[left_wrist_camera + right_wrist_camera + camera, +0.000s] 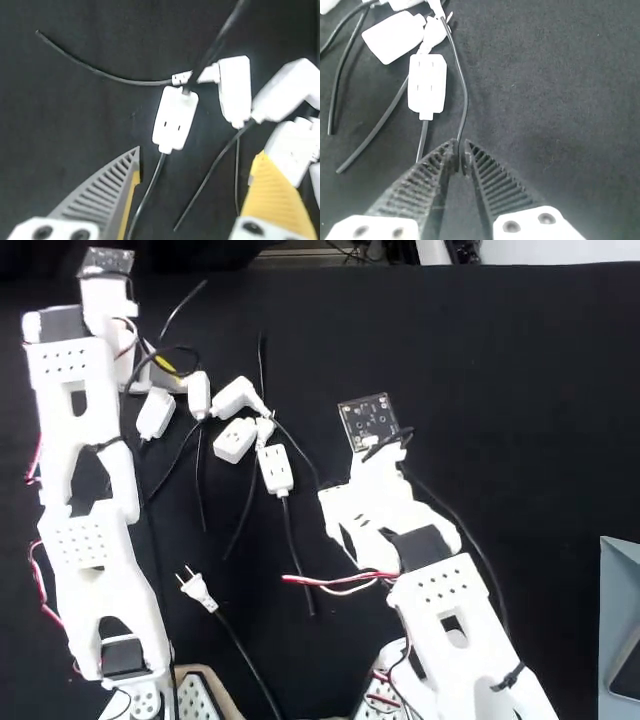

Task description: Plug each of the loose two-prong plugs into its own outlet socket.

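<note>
Your left gripper [197, 152] is hanging wide open and gripping nothing. A white two-slot outlet socket [172, 120] is lying on the cloth just beyond its grey and yellow fingers [112, 182]. Your right gripper [460, 150] is pinching almost closed on a thin black cord [466, 102], just beside a second white rectangular socket [426, 82]. The loose pale two-prong plug [197, 590] is lying on the black tablecloth [500, 390] near the left arm's base, well apart from both grippers and from the socket cluster.
</note>
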### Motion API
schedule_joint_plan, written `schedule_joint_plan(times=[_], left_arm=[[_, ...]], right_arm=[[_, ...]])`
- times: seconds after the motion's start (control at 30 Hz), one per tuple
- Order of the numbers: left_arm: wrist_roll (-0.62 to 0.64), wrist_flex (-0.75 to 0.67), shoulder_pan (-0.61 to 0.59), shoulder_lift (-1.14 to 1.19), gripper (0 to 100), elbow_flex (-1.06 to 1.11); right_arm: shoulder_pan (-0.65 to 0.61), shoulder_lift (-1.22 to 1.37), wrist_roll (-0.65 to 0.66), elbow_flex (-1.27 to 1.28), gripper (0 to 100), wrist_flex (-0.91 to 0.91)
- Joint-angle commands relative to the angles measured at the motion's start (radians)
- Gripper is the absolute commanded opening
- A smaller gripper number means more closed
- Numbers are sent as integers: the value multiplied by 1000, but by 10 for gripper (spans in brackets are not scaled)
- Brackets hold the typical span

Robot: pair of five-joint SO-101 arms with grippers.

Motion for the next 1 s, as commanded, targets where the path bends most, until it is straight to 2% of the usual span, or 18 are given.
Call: schedule_joint_plan(times=[0.0,0.2,0.43,0.5,0.63,0.8,0.97], left_arm=[[-2,83,-12,-20,316,-99],[-63,83,41,-75,225,5],[-89,78,188,-241,221,268],[-144,61,246,-252,221,328],[-186,-60,318,-230,225,435],[-186,-212,348,-164,330,542],[-186,-324,338,-80,319,558]], right_arm=[[6,-21,2,-5,15,-15],[6,-19,2,-4,15,-15],[6,-19,2,-5,15,-17],[6,-19,2,-5,15,-17],[8,-19,3,-4,15,-17],[9,-19,3,-4,15,-17],[11,-19,3,-4,15,-17]])
